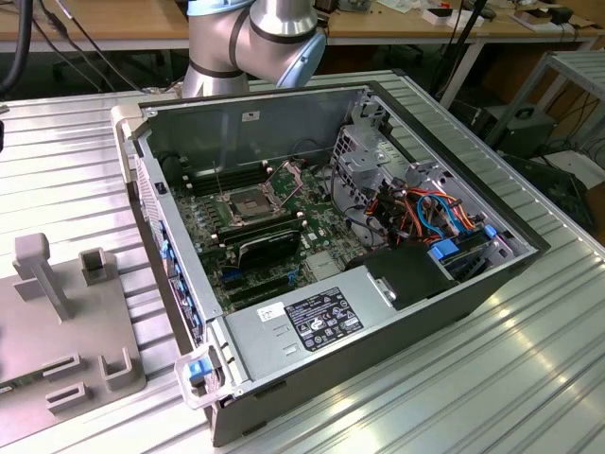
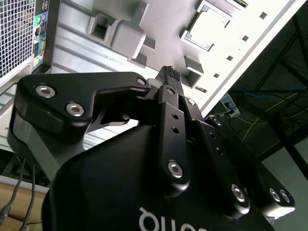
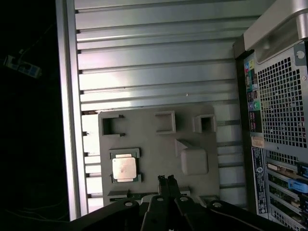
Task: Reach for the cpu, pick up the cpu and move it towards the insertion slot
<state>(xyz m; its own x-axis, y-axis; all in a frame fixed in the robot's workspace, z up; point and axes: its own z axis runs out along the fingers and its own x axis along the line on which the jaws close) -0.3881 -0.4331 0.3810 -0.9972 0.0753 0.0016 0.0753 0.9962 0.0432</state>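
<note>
The cpu [image 3: 124, 169] is a pale square chip lying flat in a recess of a grey fixture plate [image 3: 144, 130]; the second wrist view shows the cpu [image 2: 206, 30] too. My gripper [image 3: 167, 181] hangs above the plate, off to one side of the chip and apart from it. Its two black fingers [image 2: 170, 73] are pressed together with nothing between them. In the exterior view the insertion slot [image 1: 243, 204] sits on the motherboard inside the open computer case [image 1: 454, 284], its metal lid [image 1: 287, 176] flipped up.
The fixture plate [image 1: 66, 331] lies on the ribbed metal table [image 1: 492, 378] at the exterior view's left, with upright posts [image 1: 40, 270] on it. A black block [image 1: 269, 244], drive cage [image 1: 373, 156] and cables [image 1: 430, 208] crowd the case. The case's rear panel [image 3: 279, 120] stands beside the plate.
</note>
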